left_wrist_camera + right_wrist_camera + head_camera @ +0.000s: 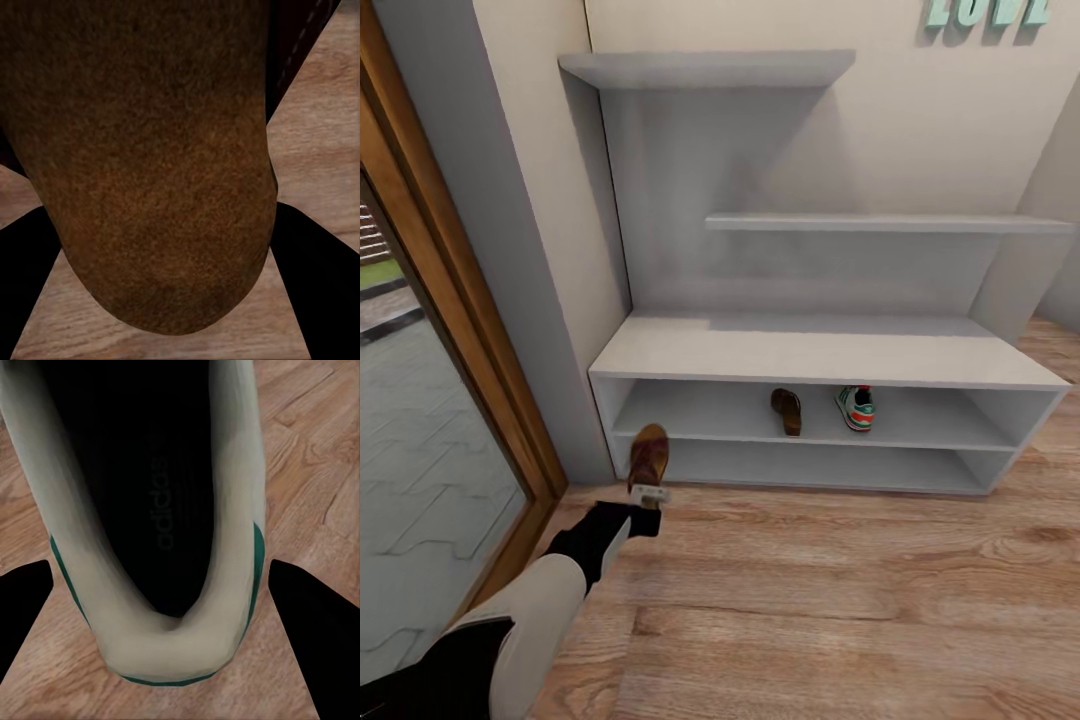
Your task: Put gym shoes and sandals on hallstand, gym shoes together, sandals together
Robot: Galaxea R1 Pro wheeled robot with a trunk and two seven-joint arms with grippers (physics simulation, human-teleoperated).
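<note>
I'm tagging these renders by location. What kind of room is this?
Most likely a home entry corridor: a pale shoe rack with wall shelves against the wall, a sandal and a gym shoe on its upper shelf, wood plank floor, and a wood-framed glass door looking outdoors.

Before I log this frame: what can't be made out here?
- Right gripper: gym shoe between its fingers; contact unclear.
- Left gripper, head view: grip on held sandal hidden.
- Shelved sandal and sneaker: too small for detail.
</note>
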